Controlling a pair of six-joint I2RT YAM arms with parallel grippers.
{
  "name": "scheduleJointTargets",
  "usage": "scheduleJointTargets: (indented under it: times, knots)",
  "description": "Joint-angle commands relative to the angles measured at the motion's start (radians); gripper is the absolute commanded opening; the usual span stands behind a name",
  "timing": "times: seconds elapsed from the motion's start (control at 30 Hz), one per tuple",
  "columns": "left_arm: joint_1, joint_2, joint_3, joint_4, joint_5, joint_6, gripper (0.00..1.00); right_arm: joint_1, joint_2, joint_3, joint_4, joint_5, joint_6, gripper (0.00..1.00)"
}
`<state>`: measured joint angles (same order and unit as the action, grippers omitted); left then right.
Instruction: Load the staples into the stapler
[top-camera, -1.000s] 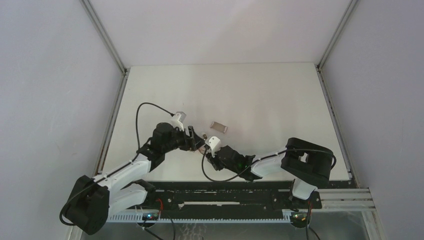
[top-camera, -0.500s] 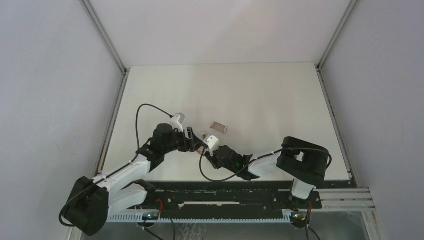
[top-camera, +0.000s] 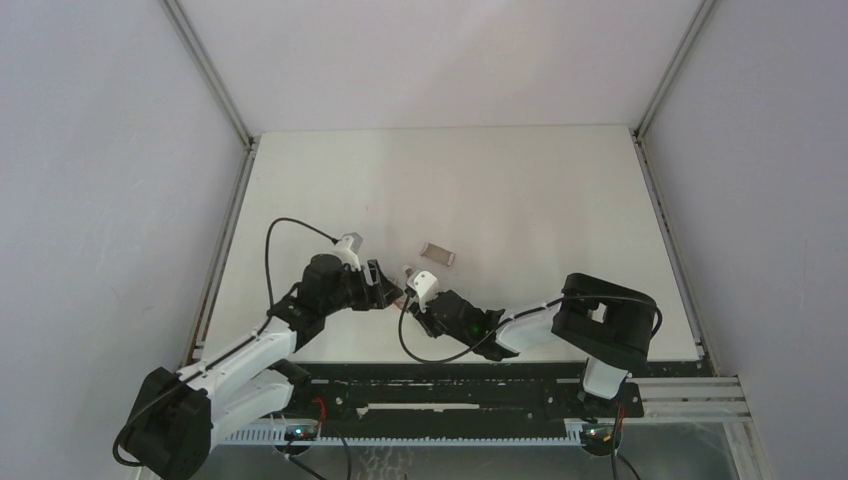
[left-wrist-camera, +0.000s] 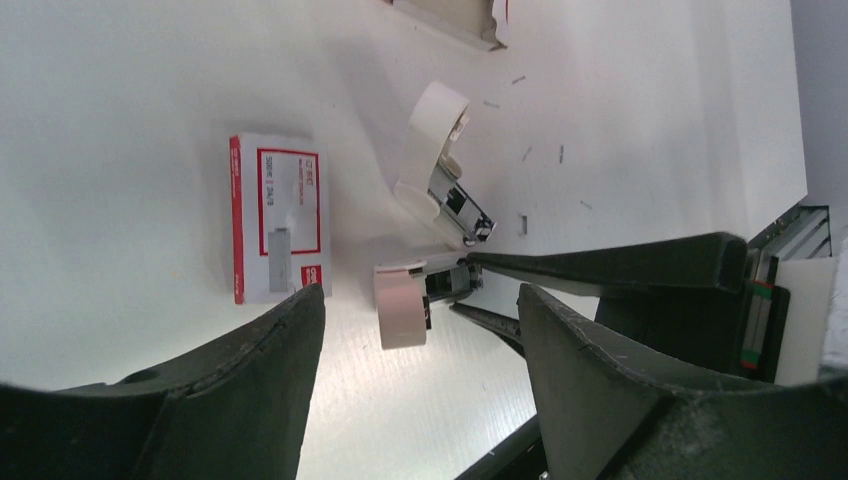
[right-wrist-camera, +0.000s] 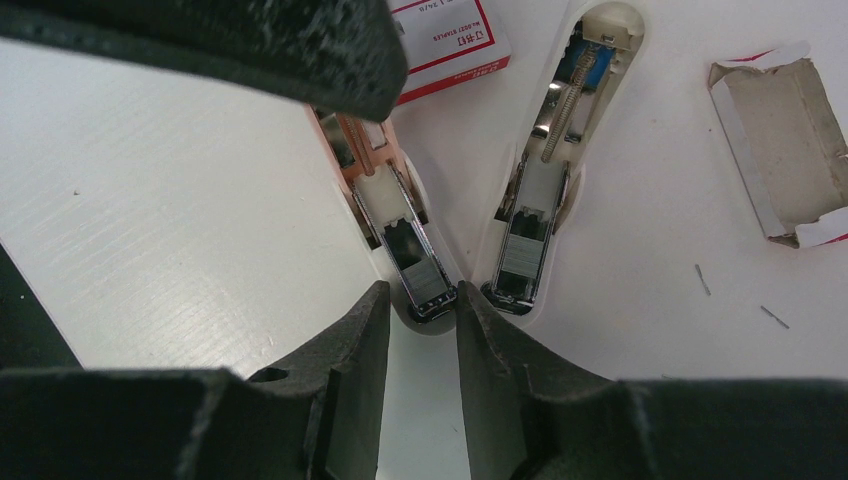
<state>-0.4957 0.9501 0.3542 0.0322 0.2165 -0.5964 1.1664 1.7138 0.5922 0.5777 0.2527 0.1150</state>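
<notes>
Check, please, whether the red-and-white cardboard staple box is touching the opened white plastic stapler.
Apart. The left wrist view shows bare table between the red-and-white staple box and the opened white stapler.

The fixed overhead camera looks down from behind the arm bases over the whole white table (top-camera: 500, 180), while both wrist cameras face each other, low and close, sharing the opened white plastic stapler (left-wrist-camera: 432, 130) and red-and-white cardboard staple box (left-wrist-camera: 278, 215).
</notes>
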Motion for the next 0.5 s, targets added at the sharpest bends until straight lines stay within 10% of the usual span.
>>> scheduleJointTargets:
  times: [0.0,0.47]
  knots:
    - [0.002,-0.031,-0.033,0.008,0.038,-0.043,0.74,0.006,0.02,0.021,0.006,-0.01,0.0,0.3]
    - [-0.103,0.009,-0.013,0.1,0.035,-0.103,0.74,0.007,0.023,0.022,0.008,-0.01,0.005,0.29]
